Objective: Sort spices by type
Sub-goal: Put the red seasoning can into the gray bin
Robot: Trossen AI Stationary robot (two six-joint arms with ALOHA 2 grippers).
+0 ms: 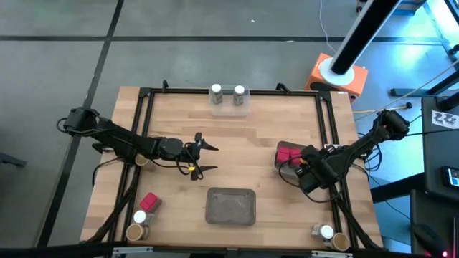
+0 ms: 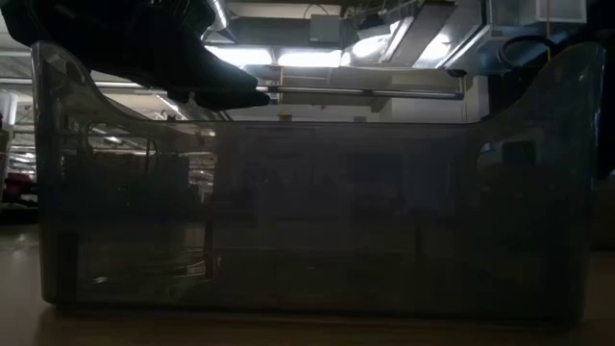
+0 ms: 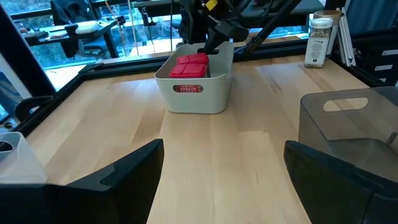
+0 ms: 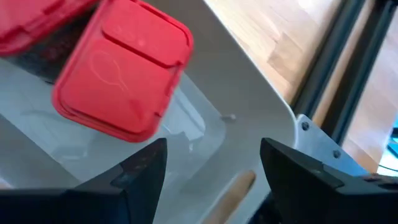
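My right gripper hangs open over a pale tray at the table's right and points steeply down into it. Red boxy packs lie in that tray. In the right wrist view one red pack lies tilted on the tray's floor, beyond my open right gripper, next to another red pack. My left gripper waits open above the table's middle left and holds nothing. Two white-capped jars stand in a clear tray at the far edge.
A grey tray stands near the front centre. At the front left stand a red pack, a white-capped jar and a tan-topped jar. A white-capped jar and a tan-topped jar stand at the front right.
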